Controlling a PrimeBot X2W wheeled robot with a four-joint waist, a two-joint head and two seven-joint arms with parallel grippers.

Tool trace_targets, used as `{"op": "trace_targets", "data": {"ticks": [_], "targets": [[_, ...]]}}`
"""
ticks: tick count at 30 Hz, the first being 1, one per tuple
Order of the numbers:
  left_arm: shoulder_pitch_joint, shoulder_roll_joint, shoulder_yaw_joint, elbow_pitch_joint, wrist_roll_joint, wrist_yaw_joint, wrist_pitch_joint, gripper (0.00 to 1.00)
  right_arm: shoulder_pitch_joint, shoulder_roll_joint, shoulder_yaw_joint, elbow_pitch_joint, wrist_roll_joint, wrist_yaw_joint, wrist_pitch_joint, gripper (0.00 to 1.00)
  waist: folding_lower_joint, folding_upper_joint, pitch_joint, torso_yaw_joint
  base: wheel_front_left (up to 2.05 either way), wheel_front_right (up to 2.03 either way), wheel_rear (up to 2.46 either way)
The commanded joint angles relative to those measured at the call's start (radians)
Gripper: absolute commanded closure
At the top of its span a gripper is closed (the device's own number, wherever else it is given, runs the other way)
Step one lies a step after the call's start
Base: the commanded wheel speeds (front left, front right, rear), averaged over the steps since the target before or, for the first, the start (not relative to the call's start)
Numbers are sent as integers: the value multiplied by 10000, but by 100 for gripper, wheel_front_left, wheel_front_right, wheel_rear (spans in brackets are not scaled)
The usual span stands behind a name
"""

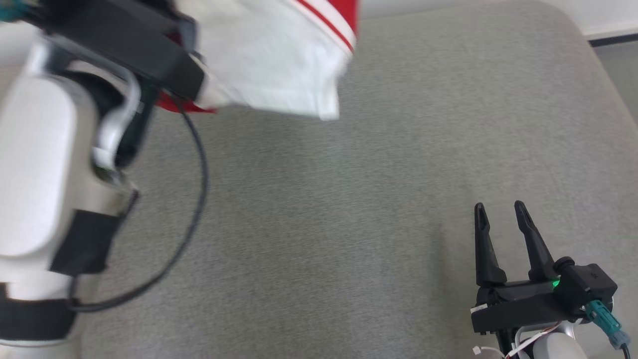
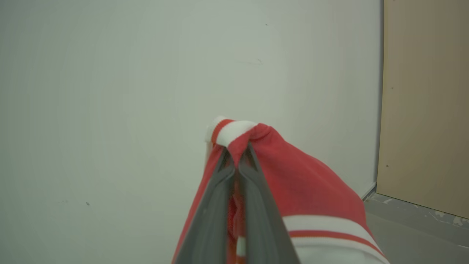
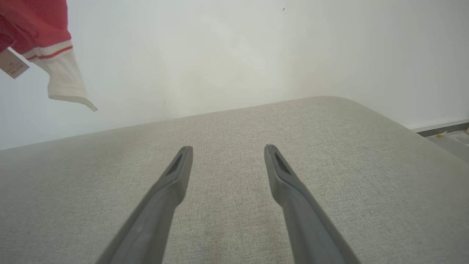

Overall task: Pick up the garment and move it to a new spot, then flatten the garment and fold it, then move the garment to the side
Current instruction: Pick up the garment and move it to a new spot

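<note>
Left gripper (image 2: 238, 152) is clamped tight on a bunched fold of the garment (image 2: 304, 183). Its two fingers are pressed together, and red cloth and a white-and-red band bulge out past the tips. The garment hangs in the air from that grip, clear of the grey surface (image 1: 349, 224). In the head view the garment (image 1: 269, 60) is blurred at the top, white cloth edged with a red stripe, just beyond the left arm (image 1: 40, 174) and its looping cable (image 1: 199, 164). In the right wrist view the garment (image 3: 47, 36) dangles at the upper left against the wall (image 3: 234, 47), with a paper tag (image 3: 13, 66) beside it. Right gripper (image 1: 498, 207) is at the lower right over the surface, well apart from the garment. Its jaws are spread wide with nothing between them.
</note>
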Motion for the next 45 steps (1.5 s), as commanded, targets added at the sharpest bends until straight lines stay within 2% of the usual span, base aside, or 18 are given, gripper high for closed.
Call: {"op": "trace_targets", "data": {"ticks": [1,5,8,13,20,21,22,26,32,45], "targets": [[313,-206,-213,69,72,36,-48,100,153,-13,41,-27,75,-21,-6,0,1,0,-17,-659,0,0,0],[899,-667,-792,305,40,53,-126,100,210,-13,-69,-82,118,-21,-6,0,1,0,67,-1026,0,0,0],[1294,-797,-1001,478,11,64,-194,100,270,-12,-116,-113,114,-21,-6,0,1,0,114,-1120,0,0,0],[2575,-849,-1211,949,-72,252,-595,100,341,-12,-173,-188,78,-21,-7,0,1,0,180,-1187,0,0,0],[4564,-720,-1511,1682,-75,509,-1235,100,315,-15,-137,-115,-144,-21,-9,0,1,0,45,-892,0,0,0],[4747,-721,-1593,1744,-22,499,-1342,72,306,-15,-149,-107,-192,-21,-9,0,1,0,17,-814,0,0,0],[4883,-699,-1688,1796,71,491,-1431,0,293,-13,-129,-103,-224,-21,-9,0,1,0,-20,-735,0,0,0],[5174,-853,-1743,1738,2,461,-2027,0,373,-15,-206,-51,-452,-21,-7,0,1,0,-311,-330,0,0,0],[5429,-885,-1211,1161,-213,634,-3083,0,630,-15,-400,-118,-798,-21,-7,0,1,0,-1060,472,0,0,0],[7210,198,463,144,-40,1415,-3447,0,1109,-16,-547,-263,-1038,-21,-8,0,1,0,-1942,1765,0,0,0]]}}
